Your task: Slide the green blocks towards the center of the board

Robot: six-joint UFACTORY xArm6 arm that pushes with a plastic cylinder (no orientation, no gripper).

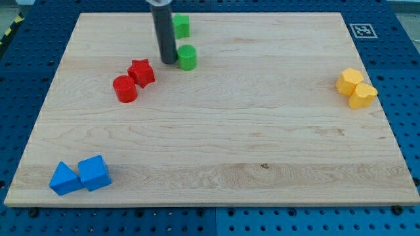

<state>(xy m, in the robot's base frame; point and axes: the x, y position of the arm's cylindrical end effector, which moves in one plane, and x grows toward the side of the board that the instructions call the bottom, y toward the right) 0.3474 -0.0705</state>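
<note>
Resting on the wooden board (216,131) near the view's top, my tip (168,62) sits just to the view's left of the green cylinder (188,58), so close that I cannot tell whether they touch. I have no jaws on this rig, only the dark rod, so nothing is clamped on anything. A second green block (181,26), its shape hard to make out, lies above that cylinder, close to the board's top edge and partly behind the rod. Both green pieces are well up and left of the board's middle. Left of my tip, the red star (142,73) and the red cylinder (125,88) sit side by side, touching. Two yellow blocks (356,87) huddle together at the view's right edge. At the bottom left corner, a blue triangular block (64,179) leans against a blue cube (94,172).
</note>
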